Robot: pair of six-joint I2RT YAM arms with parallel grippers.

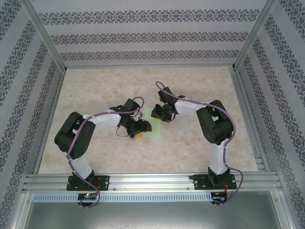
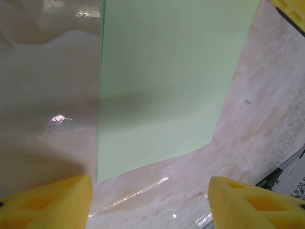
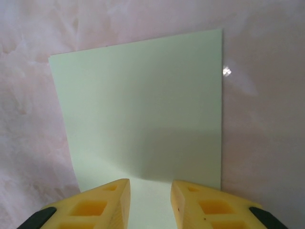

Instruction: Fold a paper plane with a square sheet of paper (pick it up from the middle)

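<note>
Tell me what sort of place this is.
Probably a lab robot cell: an aluminium frame, patterned walls on three sides, and a left arm and right arm bolted at the table edge.

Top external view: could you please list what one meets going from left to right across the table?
The left arm → left gripper → green paper → right gripper → right arm.

The square sheet of paper (image 1: 153,128) lies flat on the table (image 1: 190,157), near its middle, ahead of the gap between the two arm bases. The left gripper (image 1: 138,131) stands at the sheet's left edge. The right gripper (image 1: 161,113) stands over its far right part.
</note>
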